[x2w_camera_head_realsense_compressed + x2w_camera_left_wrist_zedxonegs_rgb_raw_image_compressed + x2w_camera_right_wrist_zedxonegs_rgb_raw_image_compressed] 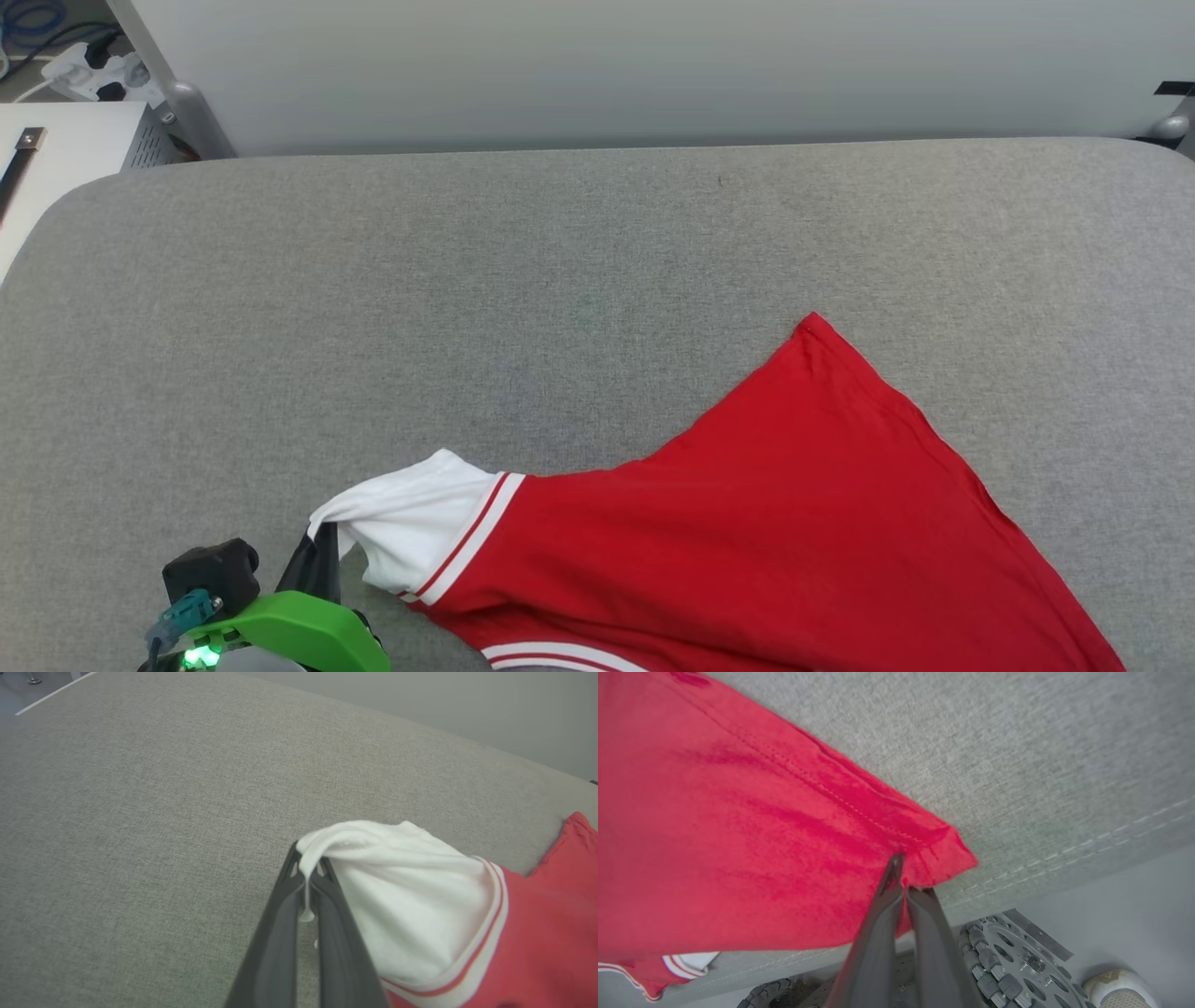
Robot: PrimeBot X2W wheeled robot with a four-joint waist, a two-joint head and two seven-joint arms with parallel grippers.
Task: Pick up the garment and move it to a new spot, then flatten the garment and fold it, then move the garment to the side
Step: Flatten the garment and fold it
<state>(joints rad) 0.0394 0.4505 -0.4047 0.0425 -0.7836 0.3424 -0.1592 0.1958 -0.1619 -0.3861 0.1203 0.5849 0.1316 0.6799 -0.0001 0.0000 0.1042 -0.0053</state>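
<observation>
The garment (794,523) is a red jersey with a white sleeve (415,523) and red-and-white striped trim; it lies spread over the lower right of the grey padded table, its numerals hidden. My left gripper (322,546) at the lower left is shut on the sleeve's edge, seen close up as white cloth (402,896) pinched between the dark fingers (275,933) of the left gripper (306,868). My right gripper (903,877) is shut on a hemmed red corner of the garment (738,826), held low just inside the table's front edge.
The grey padded table (467,299) stretches far to the left and back, with a pale wall behind. A white cabinet (65,149) stands at the back left. Below the table's front edge are the robot's wheels (1008,961) and a person's shoe (1120,989).
</observation>
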